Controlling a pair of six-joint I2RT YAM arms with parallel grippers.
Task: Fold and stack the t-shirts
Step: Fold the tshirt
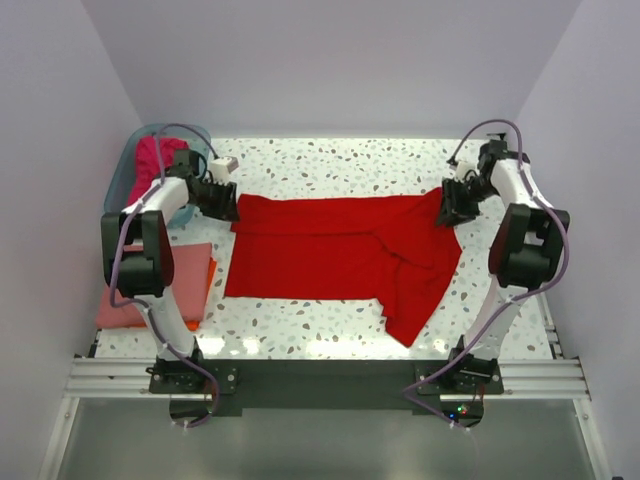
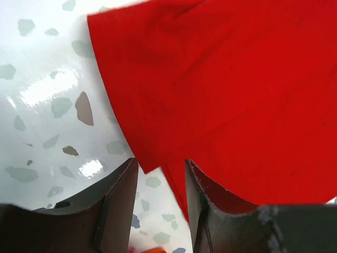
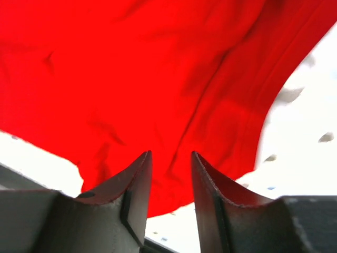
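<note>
A bright red t-shirt (image 1: 340,255) lies spread across the middle of the table, one sleeve trailing toward the front right. My left gripper (image 1: 225,205) hovers at its far left corner, open. In the left wrist view the red shirt's (image 2: 226,95) corner edge shows in the gap of that gripper (image 2: 160,168). My right gripper (image 1: 452,208) is at the shirt's far right corner, open, its jaws apart over the red cloth (image 3: 131,79) in the right wrist view (image 3: 171,158). A magenta-pink shirt (image 1: 155,160) is bunched in the tub. A folded salmon-pink shirt (image 1: 160,285) lies on an orange one (image 1: 208,290).
The translucent teal tub (image 1: 125,175) stands at the back left corner, just behind my left arm. The speckled white table (image 1: 330,160) is walled in on three sides. The folded stack sits by the left arm's base at the front left.
</note>
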